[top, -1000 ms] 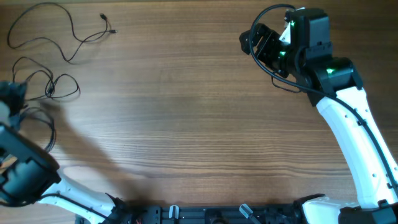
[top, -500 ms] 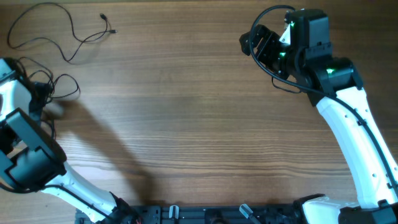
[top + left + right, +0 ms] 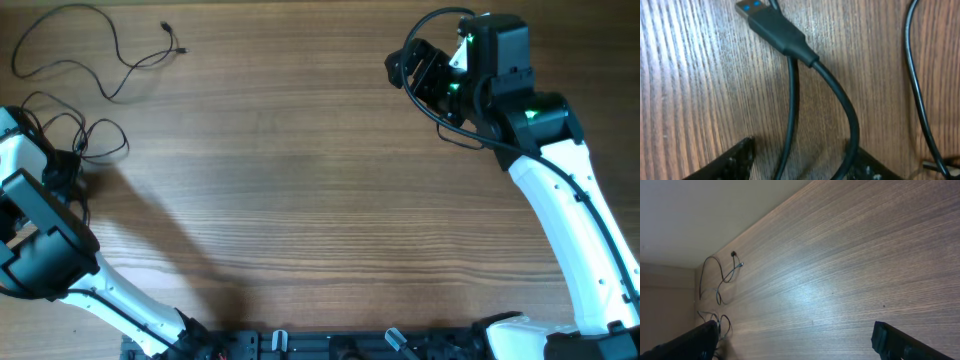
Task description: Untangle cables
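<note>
Black cables (image 3: 80, 147) lie in loose loops at the upper left of the overhead frame, some spread out above the rest. The left gripper (image 3: 797, 167) stands open astride two strands, just below a blue-tongued plug (image 3: 771, 27), and grips nothing. Closing there could pinch both strands together and drag the loops tighter, or pull them off the table (image 3: 300, 200) edge. At the upper right, the right gripper (image 3: 797, 339) gapes wide and empty. No brand or writing is readable.

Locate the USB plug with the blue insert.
The USB plug lies on the table near the top of the left wrist view, just ahead of the open left tool, its cord running back between the fingers.
</note>
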Available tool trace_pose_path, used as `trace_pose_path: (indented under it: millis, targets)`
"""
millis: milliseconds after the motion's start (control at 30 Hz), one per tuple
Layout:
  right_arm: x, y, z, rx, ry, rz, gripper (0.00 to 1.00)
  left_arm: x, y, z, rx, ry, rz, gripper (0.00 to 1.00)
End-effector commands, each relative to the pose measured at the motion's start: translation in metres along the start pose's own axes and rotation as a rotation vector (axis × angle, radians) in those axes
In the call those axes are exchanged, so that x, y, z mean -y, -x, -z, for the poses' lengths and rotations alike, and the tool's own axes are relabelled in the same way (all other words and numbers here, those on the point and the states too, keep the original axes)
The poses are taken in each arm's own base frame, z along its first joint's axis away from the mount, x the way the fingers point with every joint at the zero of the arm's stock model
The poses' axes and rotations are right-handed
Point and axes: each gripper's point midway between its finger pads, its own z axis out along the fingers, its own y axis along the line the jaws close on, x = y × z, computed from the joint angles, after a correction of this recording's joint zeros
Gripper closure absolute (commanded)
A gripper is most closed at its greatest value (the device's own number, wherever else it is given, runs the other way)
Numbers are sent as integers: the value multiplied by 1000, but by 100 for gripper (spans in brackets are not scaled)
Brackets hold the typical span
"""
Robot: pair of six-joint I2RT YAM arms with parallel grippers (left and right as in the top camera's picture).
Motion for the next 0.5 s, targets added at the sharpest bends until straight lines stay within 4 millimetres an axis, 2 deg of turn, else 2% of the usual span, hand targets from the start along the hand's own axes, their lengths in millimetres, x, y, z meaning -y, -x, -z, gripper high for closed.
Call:
trace_pose_path:
  millis: [0, 67, 267, 367, 467]
  targets:
    - [0, -1, -4, -10, 3, -5, 0, -15, -7, -9, -37, 56, -4, 60]
    - [-1, 0, -4, -7, 5, -4, 0, -25, -13, -8, -67, 91, -8, 68]
    - [-1, 0, -4, -8, 4, -1, 1, -44, -17, -6, -112, 144, 4, 74]
    - [-1, 0, -4, -7, 5, -2, 0, -49, -19, -4, -124, 158, 12, 74]
    - [-1, 0, -4, -6, 5, -2, 0, -47, -17, 0, -118, 146, 15, 65]
